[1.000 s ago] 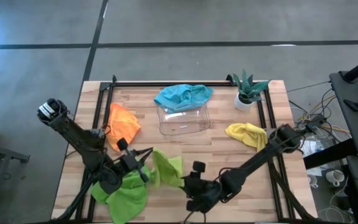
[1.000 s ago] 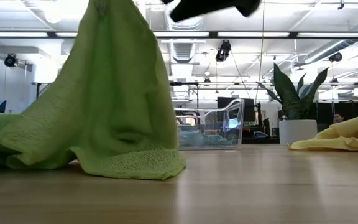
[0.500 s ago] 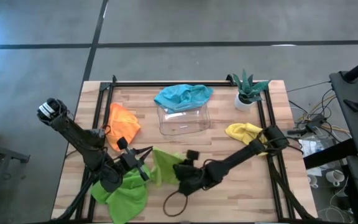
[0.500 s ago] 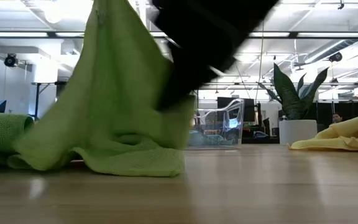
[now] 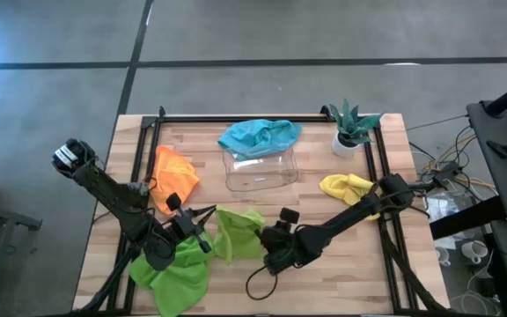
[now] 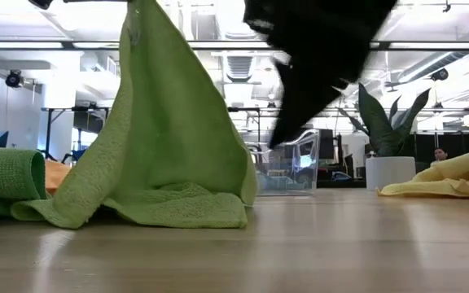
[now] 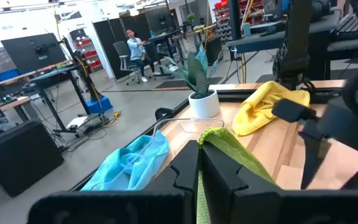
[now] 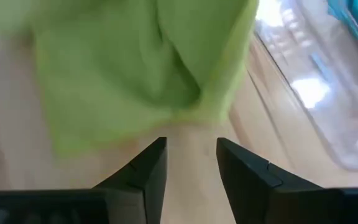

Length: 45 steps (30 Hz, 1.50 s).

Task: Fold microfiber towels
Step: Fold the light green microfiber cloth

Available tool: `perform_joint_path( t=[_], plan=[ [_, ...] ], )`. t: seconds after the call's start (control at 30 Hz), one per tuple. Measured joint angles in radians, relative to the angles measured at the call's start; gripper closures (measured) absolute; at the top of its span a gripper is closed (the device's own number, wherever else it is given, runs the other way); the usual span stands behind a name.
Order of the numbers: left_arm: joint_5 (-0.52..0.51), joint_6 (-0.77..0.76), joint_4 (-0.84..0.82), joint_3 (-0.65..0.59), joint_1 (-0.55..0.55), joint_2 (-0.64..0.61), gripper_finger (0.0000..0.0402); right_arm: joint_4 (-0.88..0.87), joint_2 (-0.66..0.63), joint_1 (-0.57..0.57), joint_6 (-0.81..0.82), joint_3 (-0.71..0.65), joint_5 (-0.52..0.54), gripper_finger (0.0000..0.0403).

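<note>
Lime towel (image 6: pixel 161 155) hangs upright, long axis vertical, from left end effector (image 5: pixel 202 236).

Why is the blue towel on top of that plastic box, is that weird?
A bit. The blue towel is draped crumpled over the clear tray, not flat on the table like the orange towel and the yellow towel. Nothing looks spilled or broken.

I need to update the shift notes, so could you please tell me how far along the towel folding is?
Done: nothing looks folded. In hand: the left pincer is shut on a corner of one lime green microfiber towel, lifting it, with the right pincer open beside it. Left: the second lime green towel, the orange towel, the yellow towel and the teal blue towel draped on the clear plastic tray, all crumpled.
</note>
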Motion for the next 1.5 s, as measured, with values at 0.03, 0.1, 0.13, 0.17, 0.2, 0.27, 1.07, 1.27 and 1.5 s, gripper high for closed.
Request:
perform_joint_path(
  t=[0.03, 0.1, 0.13, 0.17, 0.2, 0.27, 1.07, 1.27, 1.5],
  plan=[
    [0.0, 0.0, -0.001, 0.0, 0.0, 0.0, 0.0401, 0.036, 0.0, -0.002, 0.019, -0.007, 0.001, 0.0262],
    [0.0, 0.0, -0.001, 0.0, 0.0, 0.0, 0.0402, 0.094, 0.002, -0.003, 0.04, -0.021, -0.013, 0.0252],
    [0.0, 0.0, -0.001, 0.0, 0.0, 0.0, 0.0402, 0.116, 0.004, -0.004, 0.05, -0.027, -0.025, 0.0246],
    [0.0, 0.0, 0.0, -0.001, 0.0, 0.0, 0.0402, 0.13, 0.008, -0.004, 0.07, -0.032, -0.035, 0.0239],
    [0.0, 0.0, -0.001, -0.003, 0.0, 0.0, 0.0402, 0.132, 0.015, -0.002, 0.1, -0.035, -0.037, 0.023],
    [0.0, 0.0, 0.0, -0.008, 0.0, 0.0, 0.0402, 0.128, 0.026, -0.001, 0.168, -0.043, -0.01, 0.0212],
    [0.012, -0.002, 0.0, -0.024, -0.003, -0.002, 0.0402, 0.097, 0.114, -0.105, 0.311, -0.054, 0.031, 0.0313],
    [0.063, 0.0, 0.0, -0.024, -0.003, -0.002, 0.0402, 0.095, 0.08, -0.104, 0.15, -0.043, 0.028, 0.0389],
    [0.078, 0.003, 0.0, -0.022, -0.003, -0.002, 0.0402, 0.022, -0.022, -0.084, -0.055, -0.01, 0.031, 0.0394]
  ],
)
